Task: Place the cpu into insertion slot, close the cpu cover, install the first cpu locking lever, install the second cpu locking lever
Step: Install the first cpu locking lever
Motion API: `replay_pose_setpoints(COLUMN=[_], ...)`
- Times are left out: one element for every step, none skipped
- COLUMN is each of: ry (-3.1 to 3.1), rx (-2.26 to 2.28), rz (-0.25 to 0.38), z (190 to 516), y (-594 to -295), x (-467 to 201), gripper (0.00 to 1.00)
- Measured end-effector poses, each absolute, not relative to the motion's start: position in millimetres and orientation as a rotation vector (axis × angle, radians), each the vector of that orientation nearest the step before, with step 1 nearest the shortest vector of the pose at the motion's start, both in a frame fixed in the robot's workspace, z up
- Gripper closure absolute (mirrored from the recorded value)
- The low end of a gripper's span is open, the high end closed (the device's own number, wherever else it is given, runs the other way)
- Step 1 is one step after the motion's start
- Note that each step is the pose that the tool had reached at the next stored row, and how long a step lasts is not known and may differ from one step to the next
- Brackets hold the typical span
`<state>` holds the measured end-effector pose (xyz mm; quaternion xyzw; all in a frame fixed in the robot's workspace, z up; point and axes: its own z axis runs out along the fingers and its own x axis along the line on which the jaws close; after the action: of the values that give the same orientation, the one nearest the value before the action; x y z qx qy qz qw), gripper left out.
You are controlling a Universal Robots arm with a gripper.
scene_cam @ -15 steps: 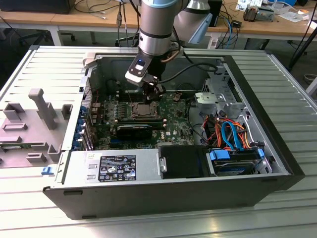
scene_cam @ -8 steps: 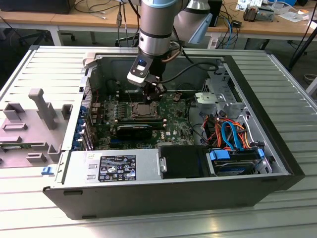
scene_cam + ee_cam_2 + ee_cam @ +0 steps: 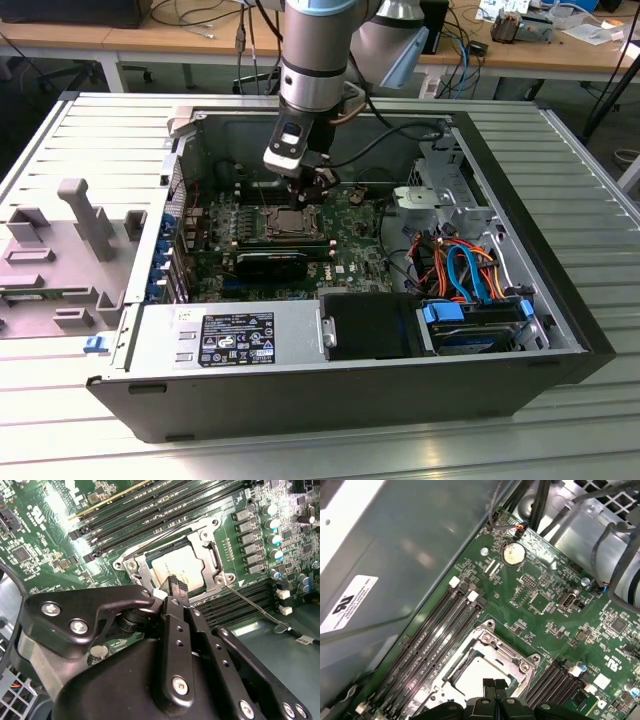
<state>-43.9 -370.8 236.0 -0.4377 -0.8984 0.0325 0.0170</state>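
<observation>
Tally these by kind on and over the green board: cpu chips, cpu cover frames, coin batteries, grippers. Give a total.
Dull silver-grey square cpu: 1
Silvery metal cpu cover frame with a square window: 1
Round silver coin battery: 1
Black gripper: 1
Total: 4
</observation>
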Motion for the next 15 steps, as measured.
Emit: replay_pose_setpoints(ry=[-2.799,-2.805,-2.810,-2.817,-2.823,-2.831,-2.836,-2.842,-2.851,-2.859,-2.863,-2.868,-2.872,-2.876,-2.883], rx=[-1.346,-1.335,-1.324,-1.310,-1.298,-1.280,-1.268,-1.256,-1.235,-1.218,-1.208,-1.198,-1.189,-1.178,-1.161], rz=[0.101,0.100,0.100,0.100,0.100,0.099,0.099,0.099,0.098,0.098,0.098,0.098,0.097,0.097,0.097], z=[236.0,236.0,236.0,236.0,236.0,236.0,236.0,236.0,236.0,236.0,236.0,236.0,236.0,236.0,236.0], y=[-370.8,-370.8,-370.8,-370.8,-370.8,-370.8,-370.8,-370.8,-370.8,-370.8,-370.8,-370.8,-370.8,-370.8,-370.8], x=[-43.9,-43.9,-43.9,-43.9,-43.9,-43.9,-43.9,-43.9,-43.9,-43.9,-43.9,-43.9,-43.9,-43.9,-43.9], gripper=[0.89,0.89,0.89,0.89,0.89,0.89,0.89,0.89,0.89,0.89,0.89,0.89,0.89,0.89,0.89])
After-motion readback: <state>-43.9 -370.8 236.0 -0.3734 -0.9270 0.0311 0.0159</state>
